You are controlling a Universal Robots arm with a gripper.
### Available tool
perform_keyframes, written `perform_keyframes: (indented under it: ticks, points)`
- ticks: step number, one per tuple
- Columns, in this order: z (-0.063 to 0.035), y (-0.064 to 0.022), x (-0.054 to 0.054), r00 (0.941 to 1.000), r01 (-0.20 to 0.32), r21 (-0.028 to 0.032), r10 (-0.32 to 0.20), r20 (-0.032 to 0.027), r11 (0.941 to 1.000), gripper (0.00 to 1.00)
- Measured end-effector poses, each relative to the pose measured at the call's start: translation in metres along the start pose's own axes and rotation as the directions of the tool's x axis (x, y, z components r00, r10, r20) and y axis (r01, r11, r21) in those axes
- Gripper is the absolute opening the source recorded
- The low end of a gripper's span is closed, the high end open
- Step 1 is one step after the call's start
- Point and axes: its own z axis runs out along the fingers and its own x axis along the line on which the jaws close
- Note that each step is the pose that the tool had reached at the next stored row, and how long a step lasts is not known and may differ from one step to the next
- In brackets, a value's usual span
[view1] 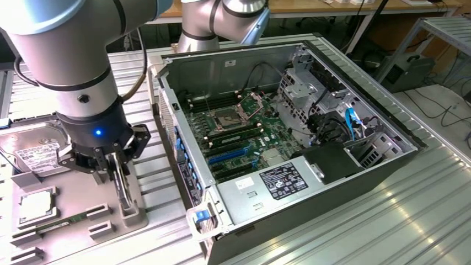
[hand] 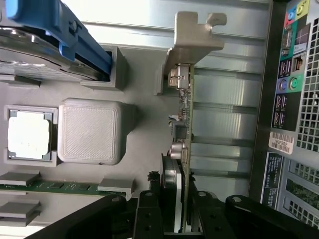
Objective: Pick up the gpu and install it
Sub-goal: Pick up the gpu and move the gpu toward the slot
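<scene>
The gpu (view1: 123, 190) is a thin dark card standing on edge over the grey parts tray (view1: 81, 190), on the exterior view's left. My gripper (view1: 110, 168) reaches down from above with its fingers closed on the card's upper edge. In the wrist view the gpu (hand: 182, 129) runs edge-on away from the gripper (hand: 174, 209), with its silver bracket (hand: 192, 37) at the far end. The card's lower end sits at the tray's grey holder; I cannot tell whether it still rests there.
The open computer case (view1: 220, 66) lies to the exterior view's right of the tray, its motherboard (view1: 243, 132) and blue slots (view1: 224, 157) exposed. The tray also holds a hard drive (view1: 37, 152), a processor (view1: 35, 205) and a green memory stick (view1: 55, 225).
</scene>
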Motion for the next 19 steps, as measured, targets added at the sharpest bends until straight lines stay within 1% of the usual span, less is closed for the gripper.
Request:
perform_keyframes:
  ticks: [2, 12, 17, 19]
  points:
    - [-0.0032, -0.0001, -0.0001, 1.0000, 0.000, 0.0001, 0.000, 0.0000, 1.0000, 0.29]
    - [-0.0043, -0.0001, -0.0001, 1.0000, 0.000, 0.0002, 0.000, -0.0002, 1.0000, 0.29]
    - [-0.0077, -0.0002, -0.0001, 1.0000, 0.000, 0.0001, 0.000, -0.0001, 1.0000, 0.29]
    - [-0.0108, -0.0002, -0.0002, 1.0000, 0.000, 0.0000, 0.000, -0.0003, 1.0000, 0.29]
